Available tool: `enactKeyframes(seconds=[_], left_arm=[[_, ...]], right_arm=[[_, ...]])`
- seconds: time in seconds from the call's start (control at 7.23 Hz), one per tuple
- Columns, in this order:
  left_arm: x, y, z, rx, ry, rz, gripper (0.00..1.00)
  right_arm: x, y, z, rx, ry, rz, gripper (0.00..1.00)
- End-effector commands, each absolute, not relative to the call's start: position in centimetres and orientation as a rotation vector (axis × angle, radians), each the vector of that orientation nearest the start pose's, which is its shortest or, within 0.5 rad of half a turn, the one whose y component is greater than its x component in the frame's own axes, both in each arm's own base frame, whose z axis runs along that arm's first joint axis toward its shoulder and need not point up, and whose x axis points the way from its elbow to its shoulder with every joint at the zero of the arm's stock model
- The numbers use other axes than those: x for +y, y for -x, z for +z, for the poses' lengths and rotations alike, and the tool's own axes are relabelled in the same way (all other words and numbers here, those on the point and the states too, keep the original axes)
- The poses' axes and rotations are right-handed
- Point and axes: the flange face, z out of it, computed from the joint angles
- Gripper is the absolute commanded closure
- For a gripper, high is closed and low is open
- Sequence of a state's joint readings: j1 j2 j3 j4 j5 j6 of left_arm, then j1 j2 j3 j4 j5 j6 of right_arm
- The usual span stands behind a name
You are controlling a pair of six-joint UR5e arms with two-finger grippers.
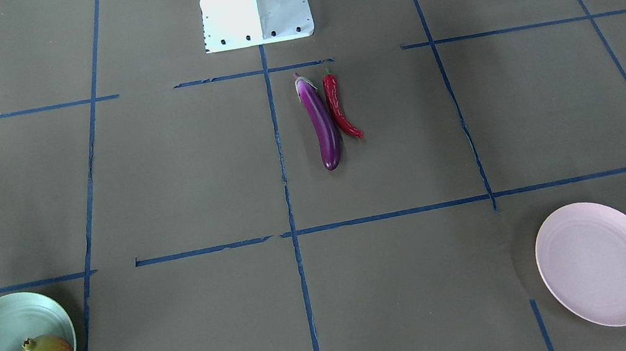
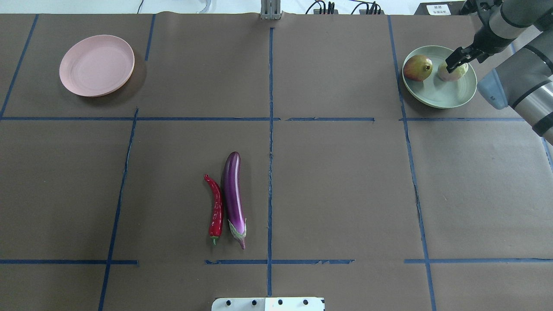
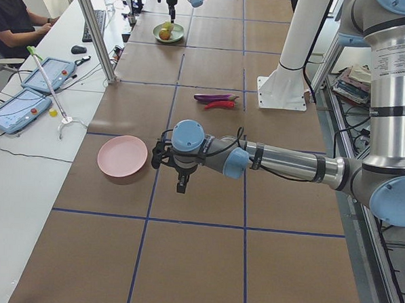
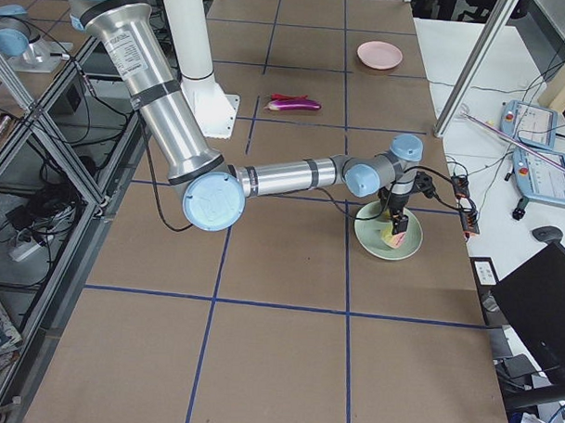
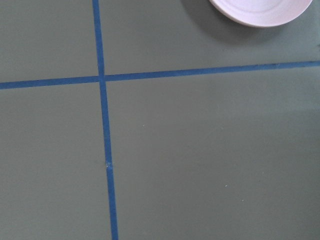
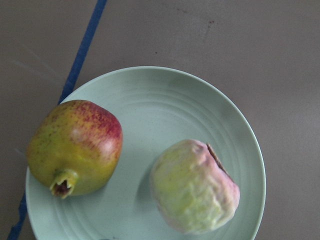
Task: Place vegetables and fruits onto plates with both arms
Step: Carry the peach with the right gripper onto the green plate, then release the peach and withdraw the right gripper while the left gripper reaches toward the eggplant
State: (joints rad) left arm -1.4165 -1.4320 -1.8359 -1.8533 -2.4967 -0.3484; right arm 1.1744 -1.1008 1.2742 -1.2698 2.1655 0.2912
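Closest to us, under the right wrist camera, a lumpy pale green fruit with a pink blush (image 6: 192,187) and a round reddish-brown pomegranate with a small crown (image 6: 75,147) lie side by side, just apart, on the round pale mint green plate (image 6: 165,105). The right gripper (image 2: 457,60) hangs over the lumpy fruit with its black fingers parted and nothing between them. We see the long glossy purple eggplant (image 2: 233,196) and the curved red chili pepper (image 2: 215,207) lying lengthwise against each other on the brown paper table (image 2: 345,194), just to the robot's left of the central blue tape line (image 2: 270,129); their stem ends point toward the white base block (image 1: 254,2), and the chili is on the outer side. The round pale pink plate (image 2: 96,65) sits at the far left corner with nothing on it. The left gripper (image 3: 180,185) hovers above bare paper just beside that plate; we cannot tell whether its fingers are apart or together.
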Motion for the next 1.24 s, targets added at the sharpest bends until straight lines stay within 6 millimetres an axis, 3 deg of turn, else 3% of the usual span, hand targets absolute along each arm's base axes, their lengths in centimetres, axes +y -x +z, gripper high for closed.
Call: enactKeyframes(seconds=[0.0,0.28,0.41,0.55,0.69,0.83,0.97,1.11], left_arm=[[-46.7,-9.1,49.6,1.058,-0.094,-0.073,0.00],[-49.3,-22.5,39.3,1.101,-0.032,-0.113,0.00],[-47.7,-31.4,34.4,1.115,-0.001,-0.096,0.00],[-45.9,-38.8,30.0,1.115,0.004,-0.095,0.00],[-45.3,-45.9,25.9,1.066,-0.020,-0.065,0.00],[-46.4,-52.4,21.8,1.019,-0.050,-0.061,0.00],[-46.3,-54.9,22.6,0.977,-0.074,-0.027,0.03],[-46.3,-54.6,24.8,0.914,-0.108,0.031,0.03]], right_arm=[[-64.9,18.2,48.9,-0.801,-0.246,-0.257,0.00],[-60.8,14.5,49.3,-0.878,-0.240,-0.245,0.00],[-59.6,12.7,49.8,-0.921,-0.217,-0.225,0.00],[-58.0,11.4,49.4,-0.963,-0.206,-0.221,0.00],[-55.0,10.3,49.4,-0.964,-0.220,-0.224,0.00],[-53.0,9.6,49.1,-0.962,-0.232,-0.227,0.00],[-52.6,9.5,48.9,-0.963,-0.236,-0.229,0.00],[-52.6,9.6,49.0,-0.963,-0.234,-0.230,0.00]])
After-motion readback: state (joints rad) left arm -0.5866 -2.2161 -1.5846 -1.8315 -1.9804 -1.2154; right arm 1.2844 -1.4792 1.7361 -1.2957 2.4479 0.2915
